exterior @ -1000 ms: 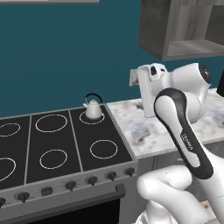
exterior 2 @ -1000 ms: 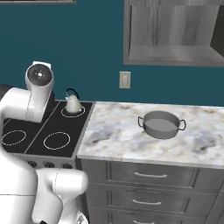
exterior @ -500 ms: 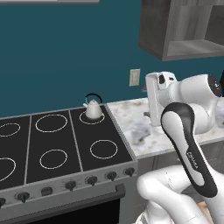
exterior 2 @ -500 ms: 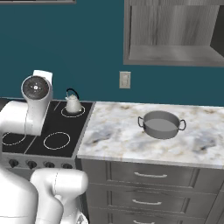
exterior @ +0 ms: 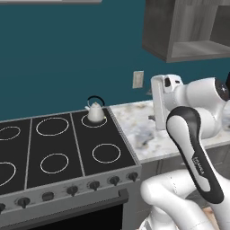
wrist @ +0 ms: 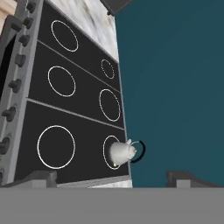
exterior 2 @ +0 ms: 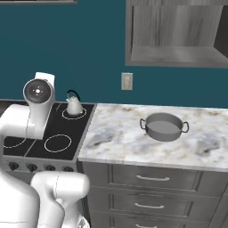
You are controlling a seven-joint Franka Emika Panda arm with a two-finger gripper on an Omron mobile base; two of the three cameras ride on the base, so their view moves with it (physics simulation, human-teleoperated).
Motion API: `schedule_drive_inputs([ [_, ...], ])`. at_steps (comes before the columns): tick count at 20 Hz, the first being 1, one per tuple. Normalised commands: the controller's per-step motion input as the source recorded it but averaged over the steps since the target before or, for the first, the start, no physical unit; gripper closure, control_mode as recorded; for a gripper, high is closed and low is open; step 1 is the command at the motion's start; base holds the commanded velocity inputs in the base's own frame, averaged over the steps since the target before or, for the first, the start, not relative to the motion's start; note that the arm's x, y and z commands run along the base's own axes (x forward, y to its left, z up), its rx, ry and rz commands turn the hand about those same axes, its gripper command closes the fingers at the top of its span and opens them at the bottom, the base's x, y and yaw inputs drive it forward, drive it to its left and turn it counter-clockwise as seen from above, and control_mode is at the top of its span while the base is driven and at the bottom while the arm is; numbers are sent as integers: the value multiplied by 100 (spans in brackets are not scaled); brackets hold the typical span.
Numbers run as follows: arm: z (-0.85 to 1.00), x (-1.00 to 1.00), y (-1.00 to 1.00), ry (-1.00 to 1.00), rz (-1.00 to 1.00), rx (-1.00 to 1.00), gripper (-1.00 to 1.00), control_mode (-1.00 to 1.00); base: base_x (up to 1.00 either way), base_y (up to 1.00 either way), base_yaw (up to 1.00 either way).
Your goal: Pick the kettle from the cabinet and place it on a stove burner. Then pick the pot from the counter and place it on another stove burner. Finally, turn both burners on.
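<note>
Hand view: gripper (wrist: 111, 179) fingertips stand wide apart at the bottom edge, nothing between them, so the hand is free for the next pick. Just beyond, the kettle (wrist: 120, 152) sits upright on a back burner ring (exterior: 95, 121) of the cooktop (exterior: 67, 152), first placement looks done. Pot (exterior 2: 164, 126) waits on the counter (exterior 2: 120, 138), well apart from the kettle. Farthest, the cabinet (exterior 2: 178, 33) niche above.

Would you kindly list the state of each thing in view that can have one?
Kettle: upright on the back right burner.
Pot: on the counter, no lid.
Cabinet: niche bare.
End effector: open, holding nothing.
</note>
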Motion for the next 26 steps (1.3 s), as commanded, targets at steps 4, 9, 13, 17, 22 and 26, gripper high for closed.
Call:
schedule_drive_inputs([
  [4, 0, 0, 0, 0, 0, 0, -100, 100, -3, -44, -6],
  [9, 0, 0, 0, 0, 0, 0, -100, 100, -22, -56, -8],
  [13, 0, 0, 0, 0, 0, 0, -100, 100, -38, -70, -12],
  [17, 0, 0, 0, 0, 0, 0, -100, 100, -42, -73, -12],
  [22, 0, 0, 0, 0, 0, 0, -100, 100, -22, -71, -9],
  [26, 0, 0, 0, 0, 0, 0, -100, 100, 1, -55, -4],
])
